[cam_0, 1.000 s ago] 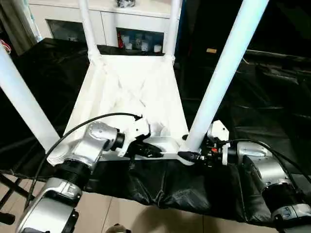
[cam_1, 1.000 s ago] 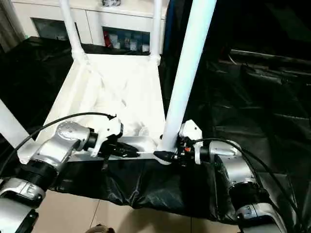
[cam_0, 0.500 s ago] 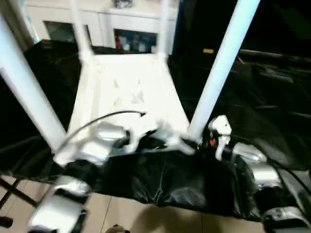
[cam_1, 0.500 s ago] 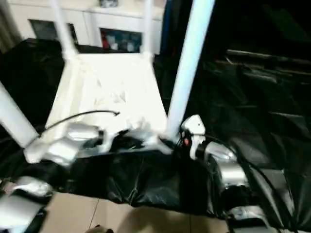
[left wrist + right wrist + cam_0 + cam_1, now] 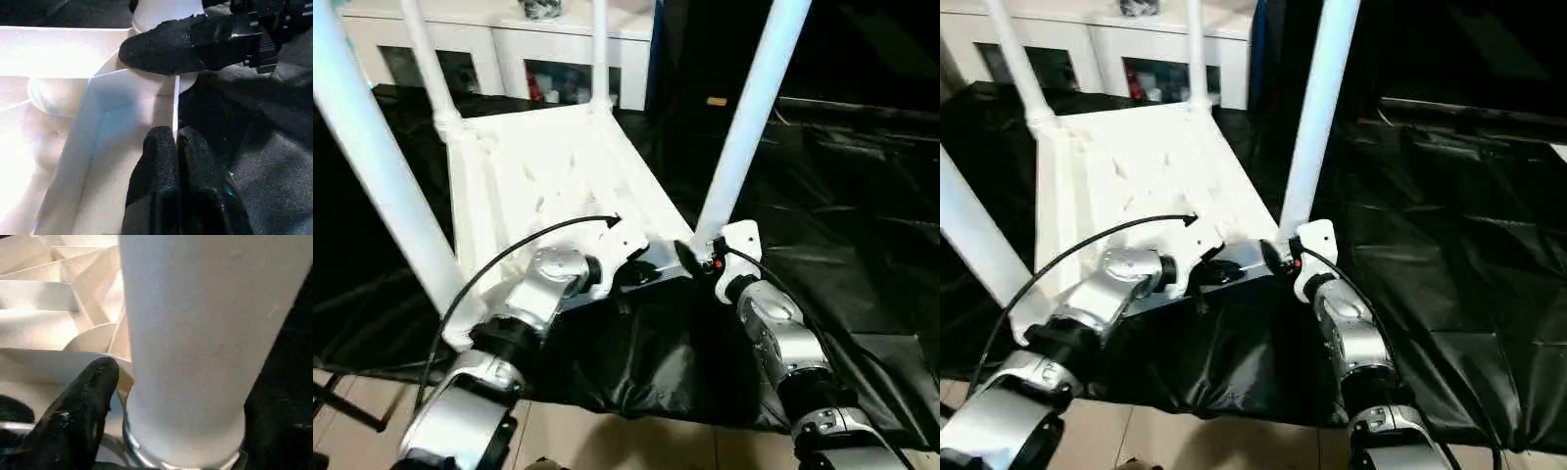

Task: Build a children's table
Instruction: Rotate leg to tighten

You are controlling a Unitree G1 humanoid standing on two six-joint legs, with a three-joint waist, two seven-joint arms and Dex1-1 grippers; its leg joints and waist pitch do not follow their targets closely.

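Observation:
The white children's table lies upside down on black cloth, its ribbed underside (image 5: 538, 176) facing up. All four round legs stand in the corner sockets: near left (image 5: 382, 186), near right (image 5: 749, 117) and two far ones (image 5: 423, 59). My left gripper (image 5: 641, 274) is shut on the thin near rim, its two fingers (image 5: 161, 156) pinching that edge close to the near right corner. My right gripper (image 5: 697, 257) sits at the base of the near right leg (image 5: 186, 333), one black finger (image 5: 95, 382) pressed beside the socket; the other finger is hidden behind the leg.
A black cloth (image 5: 842, 215) covers the work surface and hangs over its front edge. Behind the table stands a white cabinet with glass doors (image 5: 509, 49). Tiled floor (image 5: 607, 441) shows below the cloth. Cables run along both forearms.
The view has shifted. The table now sits skewed, its near right corner swung away from me. Both grippers stay at the same rim and leg base.

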